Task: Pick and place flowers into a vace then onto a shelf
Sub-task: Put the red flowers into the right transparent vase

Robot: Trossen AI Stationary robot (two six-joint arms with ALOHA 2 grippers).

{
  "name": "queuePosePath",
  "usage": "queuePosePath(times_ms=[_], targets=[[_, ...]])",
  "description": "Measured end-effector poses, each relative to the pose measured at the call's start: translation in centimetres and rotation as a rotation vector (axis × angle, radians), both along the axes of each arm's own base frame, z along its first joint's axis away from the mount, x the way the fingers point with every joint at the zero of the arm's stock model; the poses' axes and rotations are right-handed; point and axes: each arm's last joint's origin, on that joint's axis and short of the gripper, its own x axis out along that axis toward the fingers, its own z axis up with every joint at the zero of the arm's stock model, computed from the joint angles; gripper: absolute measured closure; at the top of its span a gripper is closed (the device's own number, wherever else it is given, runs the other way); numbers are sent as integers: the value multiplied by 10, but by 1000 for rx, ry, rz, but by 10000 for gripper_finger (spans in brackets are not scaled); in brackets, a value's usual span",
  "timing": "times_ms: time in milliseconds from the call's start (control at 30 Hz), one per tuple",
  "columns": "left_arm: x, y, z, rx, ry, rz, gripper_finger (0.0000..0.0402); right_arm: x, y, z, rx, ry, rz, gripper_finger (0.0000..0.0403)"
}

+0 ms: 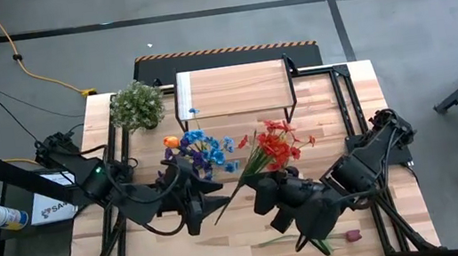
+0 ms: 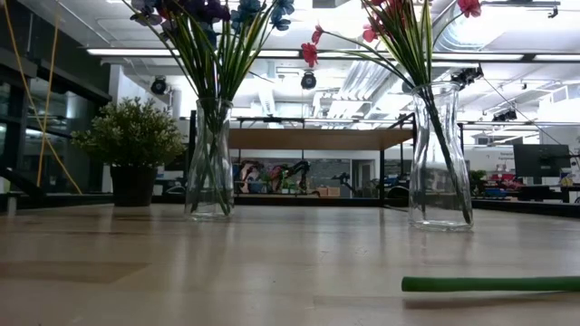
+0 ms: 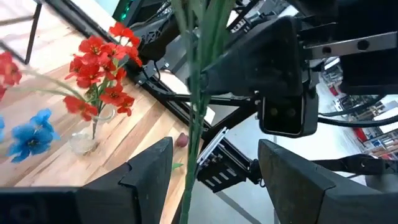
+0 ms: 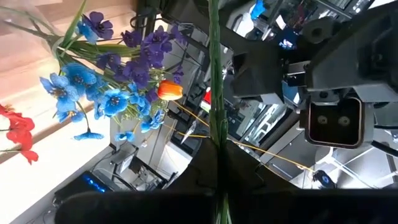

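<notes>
Right wrist view shows you the right gripper [image 4: 217,163] clamped on a green flower stem [image 4: 214,74]. Your high view adds the left gripper [image 1: 213,204], fingers apart, mid-table, with the shelf [image 1: 232,83] at the far edge.

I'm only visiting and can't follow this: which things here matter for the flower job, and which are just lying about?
Job: green-stemmed flower stem in the right gripper; blue and purple bouquet in glass vase; red bouquet in glass vase; wooden shelf with black legs; loose flower.
Lying about: bushy potted plant.
</notes>
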Motion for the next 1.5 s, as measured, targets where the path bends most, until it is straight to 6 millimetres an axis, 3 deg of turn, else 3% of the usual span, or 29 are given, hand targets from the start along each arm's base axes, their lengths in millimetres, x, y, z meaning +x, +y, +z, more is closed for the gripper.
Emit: queuePosePath(times_ms=[367,700,1133,1300,1500], targets=[[-3,3,-9,-65,80,52,131,1,1,2,14,-17,15,403],[19,11,-15,-101,96,17,131,4,-1,4,23,-18,37,403],[19,11,-16,-90,101,8,134,6,-5,4,29,-24,27,403],[19,11,-15,-90,97,10,173,6,-5,4,29,-23,26,403],[19,11,-15,-88,91,16,253,6,-5,4,28,-20,27,403]])
